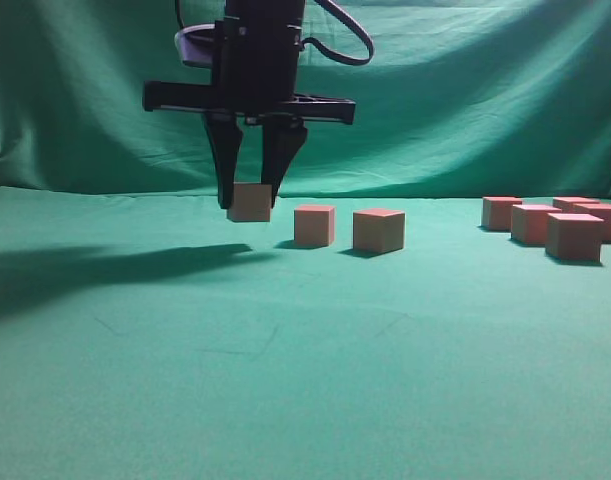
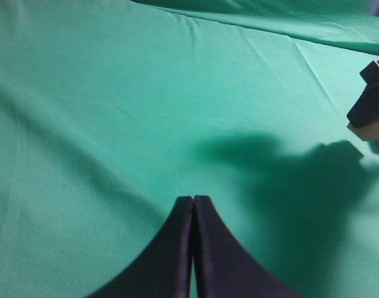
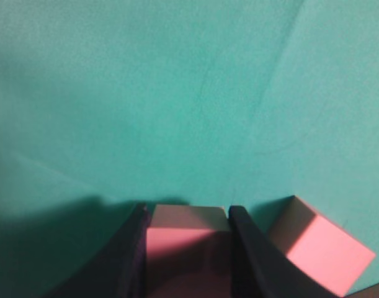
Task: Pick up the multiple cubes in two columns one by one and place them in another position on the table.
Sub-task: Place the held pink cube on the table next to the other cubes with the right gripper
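Observation:
My right gripper (image 1: 250,203) hangs down at left of centre in the exterior view, shut on a cube (image 1: 250,210) at or just above the table (image 1: 285,380). In the right wrist view its jaws (image 3: 188,211) press both sides of that pink-topped cube (image 3: 188,248). Two more cubes (image 1: 314,225) (image 1: 378,230) stand in a row to its right; the nearer one shows in the right wrist view (image 3: 319,248). Several cubes (image 1: 545,225) stand in a cluster at far right. My left gripper (image 2: 193,198) is shut and empty over bare cloth.
A green cloth backdrop (image 1: 465,100) hangs behind the table. The right arm throws a long shadow (image 1: 105,265) leftward. In the left wrist view the right gripper (image 2: 370,99) with its cube (image 2: 375,131) shows at the right edge.

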